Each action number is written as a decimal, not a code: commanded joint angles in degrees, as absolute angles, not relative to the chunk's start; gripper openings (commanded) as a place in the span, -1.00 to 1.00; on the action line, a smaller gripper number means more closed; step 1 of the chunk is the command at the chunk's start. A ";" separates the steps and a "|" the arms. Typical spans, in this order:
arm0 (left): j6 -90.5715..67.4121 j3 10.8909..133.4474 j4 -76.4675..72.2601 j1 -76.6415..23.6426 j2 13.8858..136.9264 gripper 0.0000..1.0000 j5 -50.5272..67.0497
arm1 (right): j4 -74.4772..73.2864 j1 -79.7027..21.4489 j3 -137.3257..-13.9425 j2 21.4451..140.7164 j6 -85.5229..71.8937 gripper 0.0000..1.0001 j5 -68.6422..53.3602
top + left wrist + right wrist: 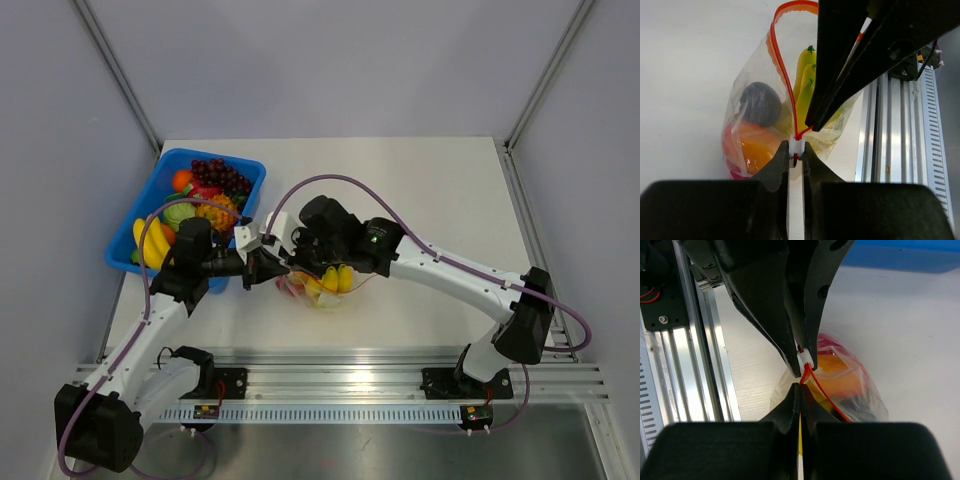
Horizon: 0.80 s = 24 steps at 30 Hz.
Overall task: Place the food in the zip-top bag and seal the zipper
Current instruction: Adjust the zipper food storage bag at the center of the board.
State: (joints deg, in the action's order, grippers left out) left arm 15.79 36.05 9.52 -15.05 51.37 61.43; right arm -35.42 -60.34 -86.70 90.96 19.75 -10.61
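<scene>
- Both arms meet at mid-bench, right over the zip-top bag (pixel 754 65), which hangs from the grippers above the pale bench (pixel 430 190) just ahead of the rail.
- The food (pixel 805 87) is inside the bag. You can see yellow banana pieces, an orange piece, a dark round one and a touch of red at the bottom.
- The left pincer (pixel 796 151) is nipped narrow on the white slider (pixel 796 145) at one end of the zipper (pixel 781 65).
- The right pincer (pixel 800 388) comes in from the other side. Its fingers are pressed together on the red strip just beside that slider, almost tip to tip with the left.
- Beyond the slider the zipper bows out in a loop, so the mouth gapes along most of its width.
- The two pincers crowd each other here, and each wrist view is half blocked by the other arm's black fingers.
- Off to the left sits a blue tray (pixel 228 157) holding dark grapes, bananas, a green piece and orange ones. It is clear of the bag, with the left arm's elbow overlapping its near corner.
- Purple cables (pixel 340 178) arch over both arms, and one loop hangs above the tray.
- The bench is matt off-white, with a ribbed aluminium rail (pixel 400 385) along the near edge carrying the bases.
- Plain grey walls stand on three sides, with metal posts in the corners.
- A green light (pixel 378 237) glows on the right wrist.
- There are small orange-tagged boards (pixel 470 412) on the rail, but their print is too small to read.
</scene>
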 commanded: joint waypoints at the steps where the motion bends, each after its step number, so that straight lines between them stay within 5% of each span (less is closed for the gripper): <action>1: 15.12 38.06 5.01 -14.42 50.80 -1.00 65.21 | -31.38 -60.82 -85.87 90.36 18.72 -1.00 -9.14; 2: 15.29 38.06 5.01 -13.98 50.80 -1.00 66.69 | -29.98 -60.73 -84.74 89.39 18.55 -1.00 -8.53; 5: 16.08 37.44 4.92 -13.01 50.19 -0.39 67.50 | -26.30 -60.47 -81.49 86.41 17.32 -1.00 -8.17; 7: 16.08 36.57 4.40 -12.57 49.57 -0.23 67.41 | -24.27 -60.03 -79.55 84.65 16.09 -1.00 -8.61; 24: 13.36 35.95 1.41 -12.30 51.59 -0.23 69.26 | -19.42 -58.71 -74.53 79.98 12.57 -1.00 -10.90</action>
State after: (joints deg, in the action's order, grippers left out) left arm 14.26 35.97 5.74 -12.62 51.51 66.89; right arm -23.11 -59.13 -74.35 82.13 13.50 -10.13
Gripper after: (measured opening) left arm 0.399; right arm 0.009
